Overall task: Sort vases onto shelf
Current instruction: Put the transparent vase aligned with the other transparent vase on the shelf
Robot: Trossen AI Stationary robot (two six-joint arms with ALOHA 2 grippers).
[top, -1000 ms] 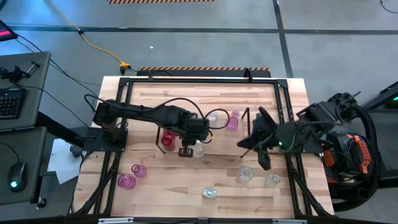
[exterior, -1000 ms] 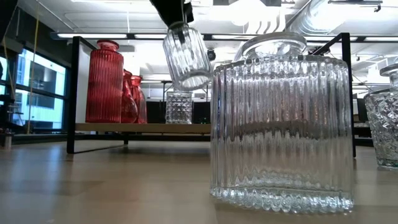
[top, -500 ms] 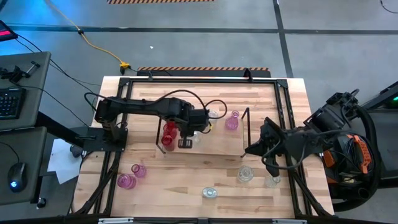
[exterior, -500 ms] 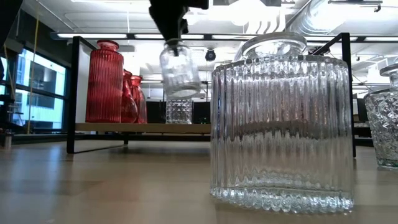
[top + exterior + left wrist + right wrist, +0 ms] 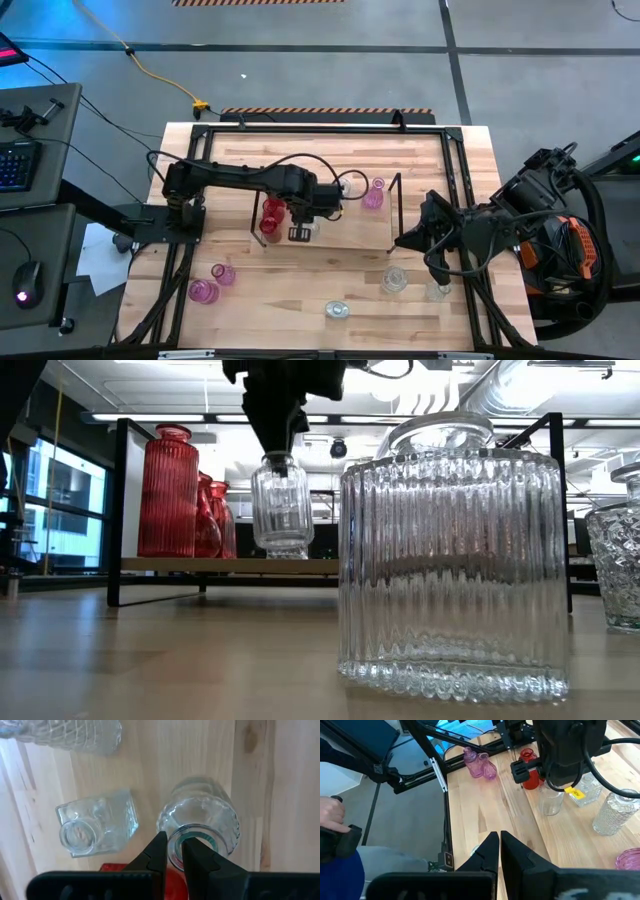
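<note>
1. The left gripper (image 5: 170, 851) is clamped on the rim of a clear vase (image 5: 281, 505), held upright over the shelf (image 5: 230, 565).
2. Red vases (image 5: 168, 490) are stood beside it.
3. The right gripper (image 5: 499, 851) is closed, empty, above the counter (image 5: 330, 275).

left gripper (image 5: 278, 455): lowered clear vase (image 5: 281, 503) (now upright) toward shelf (image 5: 230, 565)

Wooden table (image 5: 300, 275) bears shelf (image 5: 345, 232); pink vases (image 5: 210, 283); clear vases (image 5: 395, 282).
</note>
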